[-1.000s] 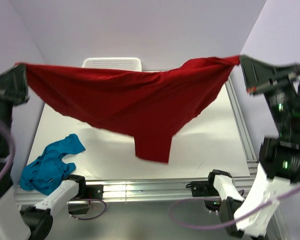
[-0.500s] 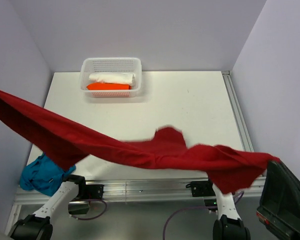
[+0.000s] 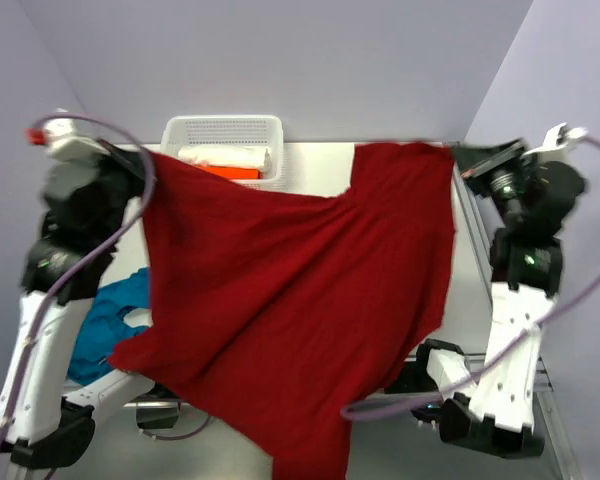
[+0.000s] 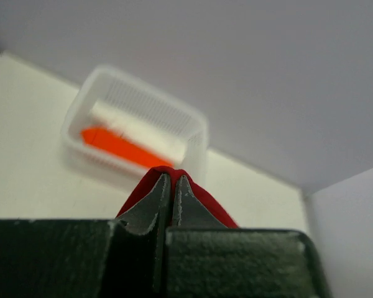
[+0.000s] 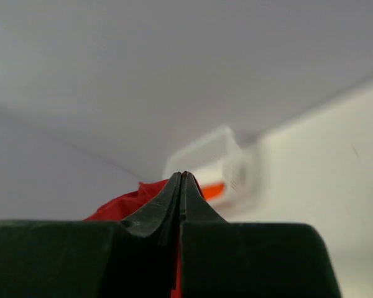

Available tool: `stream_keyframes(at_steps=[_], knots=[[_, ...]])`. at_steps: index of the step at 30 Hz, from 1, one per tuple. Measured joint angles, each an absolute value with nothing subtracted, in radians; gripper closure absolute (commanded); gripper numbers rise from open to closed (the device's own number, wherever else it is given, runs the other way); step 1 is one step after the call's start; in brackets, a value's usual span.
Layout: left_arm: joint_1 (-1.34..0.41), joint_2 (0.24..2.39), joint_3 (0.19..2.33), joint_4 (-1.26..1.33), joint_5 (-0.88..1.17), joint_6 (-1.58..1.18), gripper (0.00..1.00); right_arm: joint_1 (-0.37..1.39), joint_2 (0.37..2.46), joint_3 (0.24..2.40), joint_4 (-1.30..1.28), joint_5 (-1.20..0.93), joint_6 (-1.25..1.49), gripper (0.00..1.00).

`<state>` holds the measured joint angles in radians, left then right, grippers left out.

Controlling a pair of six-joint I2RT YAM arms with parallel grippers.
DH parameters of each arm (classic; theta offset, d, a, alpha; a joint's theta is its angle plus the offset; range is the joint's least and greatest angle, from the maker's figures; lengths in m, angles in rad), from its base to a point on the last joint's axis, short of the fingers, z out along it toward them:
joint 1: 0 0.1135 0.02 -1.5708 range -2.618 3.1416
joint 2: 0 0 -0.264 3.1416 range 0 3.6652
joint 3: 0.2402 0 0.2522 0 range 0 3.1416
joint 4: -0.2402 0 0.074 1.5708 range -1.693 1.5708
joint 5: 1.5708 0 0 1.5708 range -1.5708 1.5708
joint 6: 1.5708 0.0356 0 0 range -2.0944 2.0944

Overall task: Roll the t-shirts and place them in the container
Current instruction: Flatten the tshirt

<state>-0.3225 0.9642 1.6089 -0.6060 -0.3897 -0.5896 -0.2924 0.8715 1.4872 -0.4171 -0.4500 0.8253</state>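
Observation:
The dark red t-shirt (image 3: 290, 290) hangs spread wide in the air over the table, held by two corners. My left gripper (image 3: 140, 152) is shut on its left corner; in the left wrist view the red cloth (image 4: 202, 202) wraps the closed fingertips. My right gripper (image 3: 454, 150) is shut on its right corner; red cloth (image 5: 121, 205) shows beside the closed fingers in the right wrist view. The teal blue t-shirt (image 3: 110, 310) lies crumpled at the table's left near edge, partly hidden by the red one.
A white perforated basket (image 3: 223, 128) stands at the back left with a white roll (image 3: 225, 156) and an orange roll (image 3: 235, 172) in it; it also shows in the left wrist view (image 4: 137, 133). The red shirt's lower edge hangs past the table's front rail.
Both arms swung the red shirt down from higher over the table. It now hangs spread in front of the basket, held high.

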Motion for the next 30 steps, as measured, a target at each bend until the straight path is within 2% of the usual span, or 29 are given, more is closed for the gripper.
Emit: stream_keyframes(at_steps=[5,11,15,22,30], knots=[[-0.324,0.947,1.266,-0.54,-0.391,-0.639,1.0,-0.293,0.865,1.108,-0.47,-0.387,0.835,1.0],[-0.324,0.893,1.021,-0.39,-0.399,-0.71,1.0,-0.292,0.736,0.907,-0.389,-0.344,0.839,1.0],[-0.322,0.962,0.936,-0.251,-0.399,-0.756,1.0,-0.292,0.793,0.864,-0.275,-0.333,0.841,1.0],[-0.315,1.2,0.909,-0.1,-0.39,-0.805,1.0,-0.292,1.039,0.847,-0.143,-0.325,0.844,1.0],[-0.274,1.431,0.934,0.043,-0.355,-0.822,1.0,-0.29,1.352,0.969,-0.085,-0.322,0.847,1.0]])
